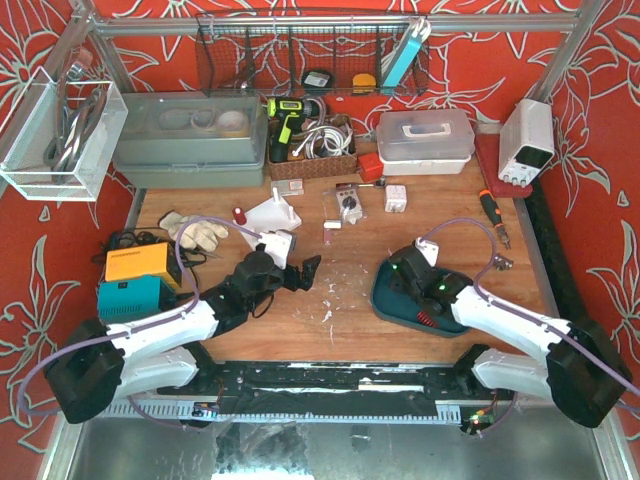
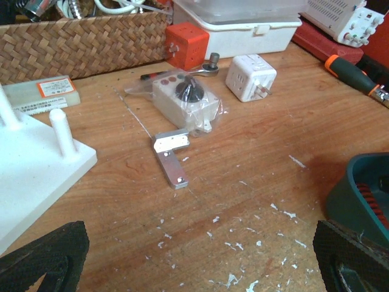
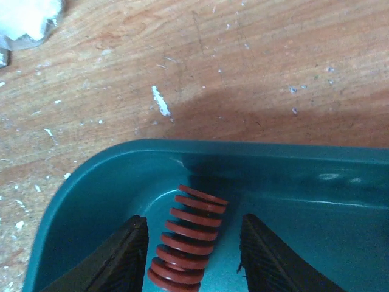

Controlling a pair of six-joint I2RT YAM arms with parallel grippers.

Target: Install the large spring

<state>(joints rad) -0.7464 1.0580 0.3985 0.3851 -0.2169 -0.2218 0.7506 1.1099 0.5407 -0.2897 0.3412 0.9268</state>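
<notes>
Wooden table [image 1: 345, 305], red floral walls, clutter along the back edge. Large red spring [image 3: 189, 240] lies in the teal tray [image 3: 182, 149], close to its corner wall. Right gripper [image 3: 193, 249] is spread apart, fingers straddling the spring, not clamped yet. Left gripper [image 2: 197, 258] is also spread wide, holding nothing, just beside the white peg fixture [image 2: 36, 161]. Step looks like the pickup: close across the coils mid-length, squeeze gently so the spring doesn't pop out or tilt, and lift clear of the tray wall before heading for a peg.
</notes>
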